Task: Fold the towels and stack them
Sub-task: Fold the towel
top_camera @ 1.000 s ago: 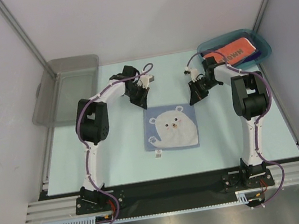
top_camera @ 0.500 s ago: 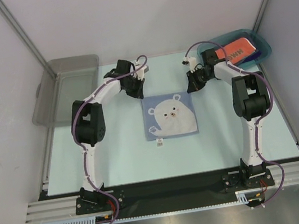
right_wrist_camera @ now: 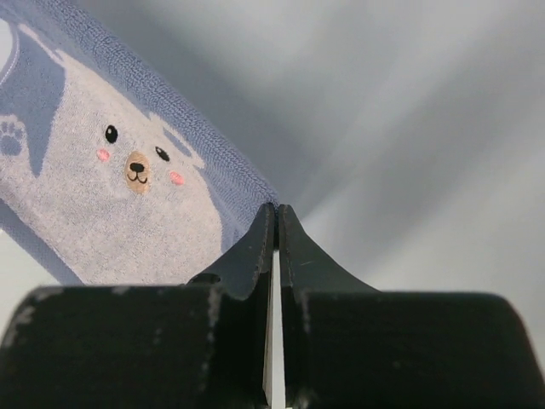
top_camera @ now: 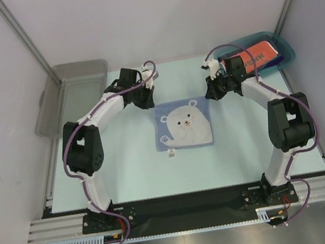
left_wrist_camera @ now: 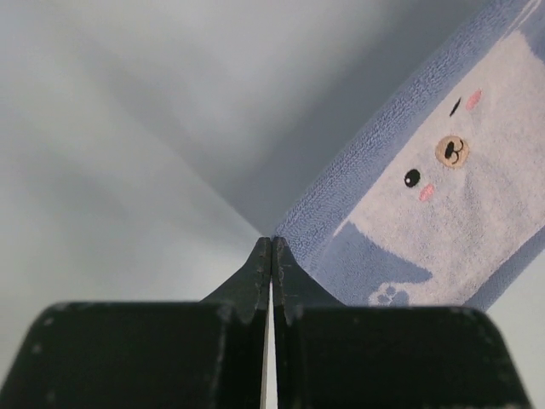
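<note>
A pale blue towel (top_camera: pixel 183 125) printed with a white bear is spread out in the middle of the table with its far edge lifted, its tag at the near edge. My left gripper (top_camera: pixel 146 102) is shut on its far left corner, and my right gripper (top_camera: pixel 211 94) is shut on its far right corner. In the left wrist view the towel (left_wrist_camera: pixel 443 196) runs off to the right from the closed tips (left_wrist_camera: pixel 271 243). In the right wrist view the towel (right_wrist_camera: pixel 102 196) runs off to the left from the closed tips (right_wrist_camera: pixel 277 207). An orange-red towel (top_camera: pixel 256 56) with dark letters lies in the teal bin.
The teal translucent bin (top_camera: pixel 286 53) stands at the far right corner, just behind my right arm. A grey plastic bin (top_camera: pixel 74 92) sits at the far left edge. Grey walls close in the table on three sides.
Both grippers have moved toward the far side with the bear towel's corners, and the towel has slid away from the near edge. Both arms have stretched out further.
</note>
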`<action>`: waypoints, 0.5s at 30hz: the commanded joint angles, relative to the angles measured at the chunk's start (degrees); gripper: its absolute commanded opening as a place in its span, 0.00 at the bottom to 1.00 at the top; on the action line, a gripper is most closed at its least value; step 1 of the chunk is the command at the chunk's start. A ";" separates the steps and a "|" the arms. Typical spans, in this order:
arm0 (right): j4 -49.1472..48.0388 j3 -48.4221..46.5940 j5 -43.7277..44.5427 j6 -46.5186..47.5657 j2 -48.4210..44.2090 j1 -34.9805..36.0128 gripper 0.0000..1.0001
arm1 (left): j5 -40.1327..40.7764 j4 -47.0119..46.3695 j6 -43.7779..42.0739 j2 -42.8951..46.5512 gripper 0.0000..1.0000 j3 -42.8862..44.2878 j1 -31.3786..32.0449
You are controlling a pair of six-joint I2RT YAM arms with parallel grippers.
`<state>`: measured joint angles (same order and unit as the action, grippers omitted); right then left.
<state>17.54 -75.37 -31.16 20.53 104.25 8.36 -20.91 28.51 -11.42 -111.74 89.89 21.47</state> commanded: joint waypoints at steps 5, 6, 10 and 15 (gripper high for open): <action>-4.53 7.95 7.34 -3.65 -8.35 0.52 0.00 | 3.06 -2.14 -0.10 5.92 0.00 -6.03 1.55; -4.71 8.66 8.03 -3.92 -9.05 0.78 0.00 | 3.06 -2.41 0.17 6.45 0.00 -7.17 1.73; -3.13 10.51 9.01 -6.64 -10.91 1.22 0.00 | 4.20 -2.41 0.35 8.03 0.00 -9.11 2.95; -1.11 13.05 12.08 -10.59 -13.54 3.33 0.00 | 5.43 -1.97 0.96 10.66 0.00 -12.97 4.10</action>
<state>15.68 -63.86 -23.88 13.43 94.52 10.79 -18.26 26.92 -10.94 -105.80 79.44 25.30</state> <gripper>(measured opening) 0.020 0.006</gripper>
